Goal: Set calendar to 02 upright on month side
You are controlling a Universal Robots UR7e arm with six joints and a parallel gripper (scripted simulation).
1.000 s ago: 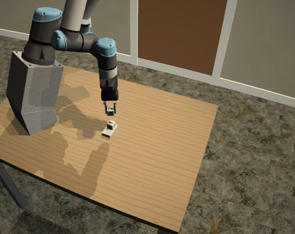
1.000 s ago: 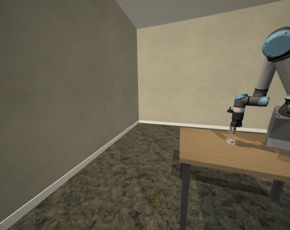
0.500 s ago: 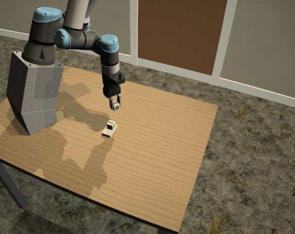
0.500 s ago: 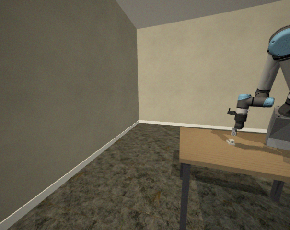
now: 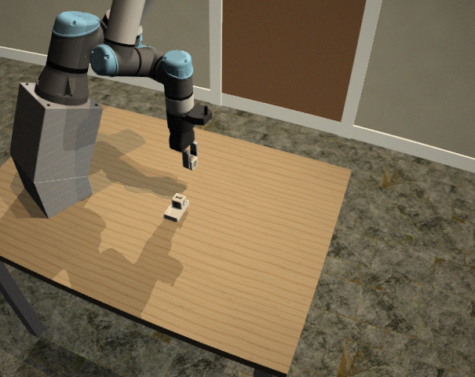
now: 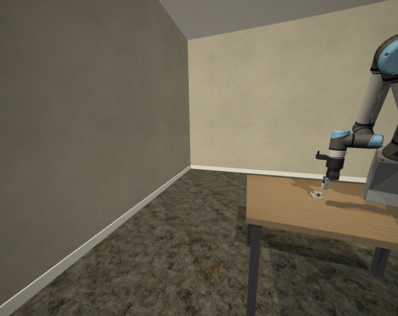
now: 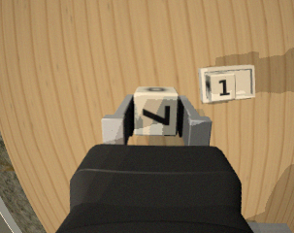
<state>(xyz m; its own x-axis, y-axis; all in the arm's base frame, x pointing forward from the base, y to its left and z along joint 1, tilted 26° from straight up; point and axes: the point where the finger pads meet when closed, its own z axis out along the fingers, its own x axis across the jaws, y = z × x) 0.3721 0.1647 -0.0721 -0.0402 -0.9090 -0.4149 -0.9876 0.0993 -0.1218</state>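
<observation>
My gripper [image 5: 191, 160] is shut on a cream digit cube [image 7: 156, 112] and holds it in the air above the table. In the wrist view the held cube's upper face shows a 7. The pale calendar tray [image 5: 176, 211] lies flat on the wooden table, below and a little in front of the gripper. A second cube [image 5: 178, 200] stands at the tray's far end. In the wrist view the tray [image 7: 227, 83] sits to the right of the held cube, and the cube in it shows a 1 on top. In the exterior view the gripper [image 6: 325, 184] hangs just above the tray [image 6: 315, 197].
The robot's grey pedestal [image 5: 52, 150] stands at the table's left side. The table's front edge [image 5: 147, 320] and right edge [image 5: 318, 280] drop to the stone floor.
</observation>
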